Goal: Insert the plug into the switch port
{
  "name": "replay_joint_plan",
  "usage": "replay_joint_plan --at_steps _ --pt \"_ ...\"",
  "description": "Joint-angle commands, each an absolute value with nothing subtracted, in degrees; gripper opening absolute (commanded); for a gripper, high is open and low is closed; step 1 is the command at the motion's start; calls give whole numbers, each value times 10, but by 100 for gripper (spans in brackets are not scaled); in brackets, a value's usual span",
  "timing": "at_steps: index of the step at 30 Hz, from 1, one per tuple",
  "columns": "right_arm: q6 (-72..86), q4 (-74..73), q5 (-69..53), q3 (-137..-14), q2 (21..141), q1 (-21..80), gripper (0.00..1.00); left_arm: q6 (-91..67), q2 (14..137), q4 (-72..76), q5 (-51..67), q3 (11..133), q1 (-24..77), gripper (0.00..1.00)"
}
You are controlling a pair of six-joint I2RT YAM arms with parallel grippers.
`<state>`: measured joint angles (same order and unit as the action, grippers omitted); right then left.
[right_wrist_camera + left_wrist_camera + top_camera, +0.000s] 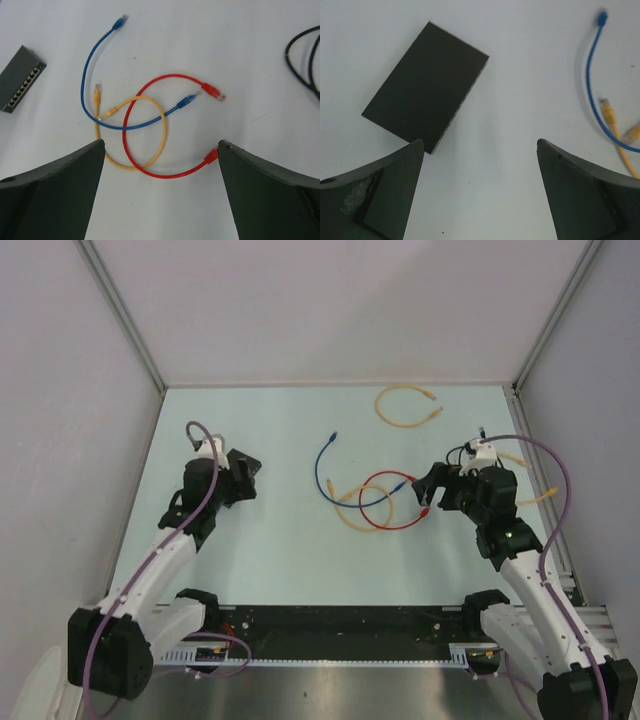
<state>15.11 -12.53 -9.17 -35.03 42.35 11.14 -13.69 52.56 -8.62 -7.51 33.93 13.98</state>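
Since neither arm has hold of anything, the job looks to be right at its first step. The switch (425,87) lies flat on the left side of the table (300,560), just beyond the left gripper (480,142), whose fingers stand wide with nothing between them. Its socket row faces right, toward the tangle of red cable (167,75), blue cable (82,87) and yellow cable (165,131) mid-table. The right gripper (160,145) hovers over that tangle, just as wide and empty, with one red plug (210,156) just beside a fingertip. Next move probably calls for the right arm to drop and pinch that plug, while the left steadies the switch so it doesn't skate away.
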Motion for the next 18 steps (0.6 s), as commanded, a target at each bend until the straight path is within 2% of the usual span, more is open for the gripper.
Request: replay_joint_plan --at_steps 1,6,12,18 --pt "178 -101 -108 -349 462 148 100 -151 607 -13 -72 400 66 99" --pt "179 -85 -94 -349 516 234 100 -128 756 -10 -40 496 -14 100" --pt "185 -47 -69 -349 569 320 100 -56 924 -48 -10 620 -35 100" --pt "199 -22 -43 -351 603 381 100 -28 1045 -141 86 720 -51 99"
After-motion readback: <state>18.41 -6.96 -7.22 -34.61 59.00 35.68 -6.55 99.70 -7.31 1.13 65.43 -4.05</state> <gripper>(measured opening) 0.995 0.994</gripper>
